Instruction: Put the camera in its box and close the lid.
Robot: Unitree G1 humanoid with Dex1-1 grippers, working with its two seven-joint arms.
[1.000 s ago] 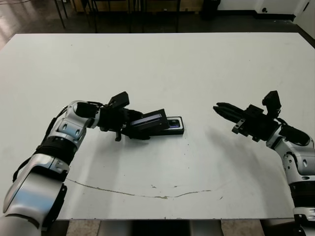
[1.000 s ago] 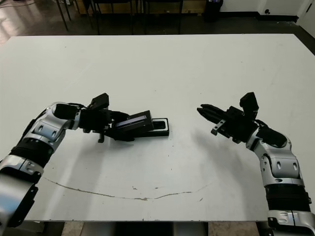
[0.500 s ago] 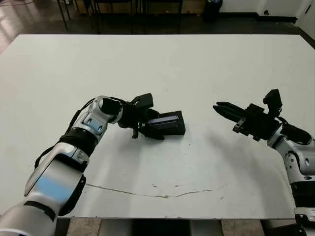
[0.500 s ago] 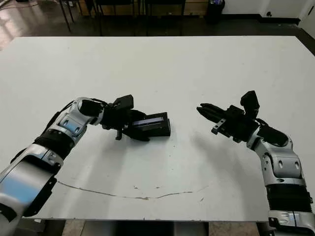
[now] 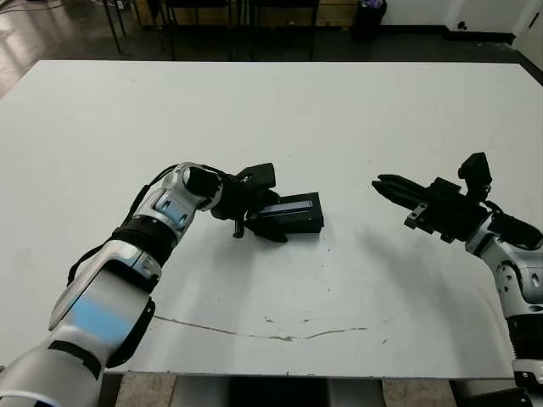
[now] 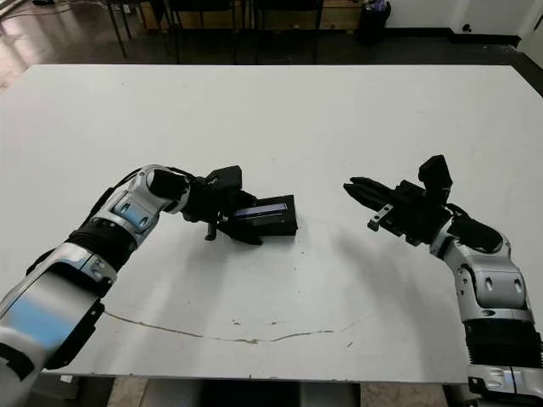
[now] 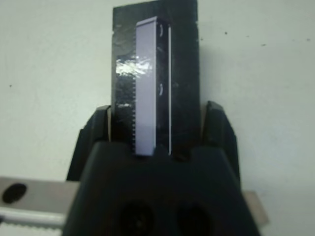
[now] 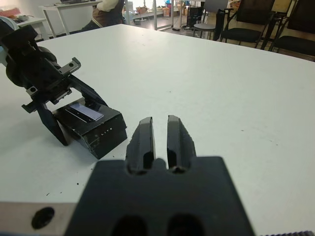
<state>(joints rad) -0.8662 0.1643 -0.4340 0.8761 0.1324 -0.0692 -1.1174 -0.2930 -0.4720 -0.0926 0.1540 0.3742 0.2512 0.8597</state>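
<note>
Left eye view: the flat black lid (image 5: 293,209), pale grey stripe along its face, sits level on the box (image 5: 299,225) mid-table, clamped between the left gripper (image 5: 273,222) fingers. The right gripper (image 5: 383,184) hangs well apart to the right, fingers slightly parted. Matte white table (image 5: 339,119), scuffed near edge, wide bare space around.

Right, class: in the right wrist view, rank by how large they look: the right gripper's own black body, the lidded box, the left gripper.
1. Right gripper body, inflated by nearness.
2. Left gripper.
3. Box.
</note>
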